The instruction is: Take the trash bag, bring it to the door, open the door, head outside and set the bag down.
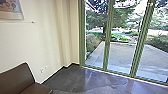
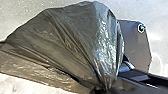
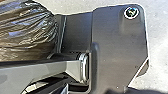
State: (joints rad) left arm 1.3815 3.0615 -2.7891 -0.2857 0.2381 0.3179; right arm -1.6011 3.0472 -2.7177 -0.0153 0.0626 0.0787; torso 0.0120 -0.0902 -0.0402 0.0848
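A: What do you find in the head view?

B: The glass panes (image 1: 96, 55), in green frames (image 1: 107, 37), stand on the far side, from the middle to the right. Behind them lies the paved yard (image 1: 120, 51). A brown chair (image 1: 15, 77) is at near left, along the pale wall (image 1: 42, 45). I think the robot faces this way because it must bring the bag outside. Which pane opens, I cannot tell.

A: And the left wrist view, where is the bag?

B: The trash bag (image 2: 70, 42) is at the left gripper (image 2: 100, 90), just beside the robot's base (image 2: 136, 47). Its plastic runs together into a tight neck, so I judge that the gripper is closed on this neck. Such a hold is sensible: the full part can hang freely, and the mouth stays gathered. The thin plastic could swing or rub on the base, so a calm drive would suit it.

A: What about the right wrist view?

B: There the round, wrinkled side of the bag is near the base. The state of the right gripper I cannot tell. One gripper seems enough for carrying, and the other may serve for opening.
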